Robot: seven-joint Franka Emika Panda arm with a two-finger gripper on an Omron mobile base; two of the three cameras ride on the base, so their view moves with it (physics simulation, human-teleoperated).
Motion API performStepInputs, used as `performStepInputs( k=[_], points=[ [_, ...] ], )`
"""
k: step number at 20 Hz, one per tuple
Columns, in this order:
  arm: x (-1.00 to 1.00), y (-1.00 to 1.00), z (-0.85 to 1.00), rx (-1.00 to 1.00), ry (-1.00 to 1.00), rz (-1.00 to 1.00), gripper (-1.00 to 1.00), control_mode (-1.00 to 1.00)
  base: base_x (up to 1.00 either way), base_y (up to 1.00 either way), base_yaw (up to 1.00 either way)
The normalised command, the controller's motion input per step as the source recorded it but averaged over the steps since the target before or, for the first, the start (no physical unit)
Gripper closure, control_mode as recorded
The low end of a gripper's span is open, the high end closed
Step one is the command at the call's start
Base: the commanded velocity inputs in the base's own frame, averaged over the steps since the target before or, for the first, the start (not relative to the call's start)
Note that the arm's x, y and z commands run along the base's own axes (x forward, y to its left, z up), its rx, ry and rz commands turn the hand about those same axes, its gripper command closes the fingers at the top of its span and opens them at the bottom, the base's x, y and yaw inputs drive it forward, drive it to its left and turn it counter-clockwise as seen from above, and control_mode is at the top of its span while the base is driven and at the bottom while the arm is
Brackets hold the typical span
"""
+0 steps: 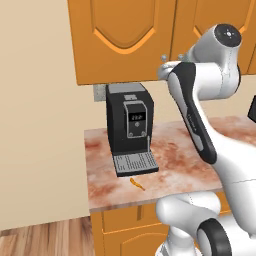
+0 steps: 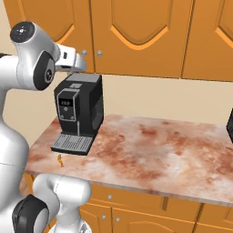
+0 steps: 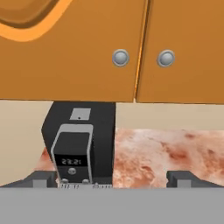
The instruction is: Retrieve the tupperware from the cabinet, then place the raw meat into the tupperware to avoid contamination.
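Gripper [image 3: 112,179]: jaws wide apart, empty, raised before the closed cabinet [image 3: 74,52] doors, above the coffee machine [image 1: 128,125]. Raw meat [image 1: 136,183]: on the counter [image 1: 175,160] just before the coffee machine's tray, well below the gripper. Cabinet interior hidden by the shut doors.

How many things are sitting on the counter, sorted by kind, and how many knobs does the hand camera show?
Coffee machine: 1
Raw meat sliver: 1
Cabinet knobs: 2
Total: 4
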Motion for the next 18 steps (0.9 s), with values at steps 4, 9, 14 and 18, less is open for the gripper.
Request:
performStepInputs(
  k=[4, 9, 14, 18],
  points=[
    [0.01, -0.01, 0.33, 0.00, -0.12, -0.01, -1.00, -1.00, 0.00, 0.00, 0.00],
    [0.00, -0.04, 0.04, 0.02, -0.03, 0.00, -1.00, -1.00, 0.00, 0.00, 0.00],
    [0.10, 0.00, 0.00, 0.00, 0.00, 0.00, -1.00, -1.00, 0.00, 0.00, 0.00],
    [0.04, 0.00, 0.00, 0.00, 0.00, -0.01, -1.00, -1.00, 0.00, 0.00, 0.00]
  ],
)
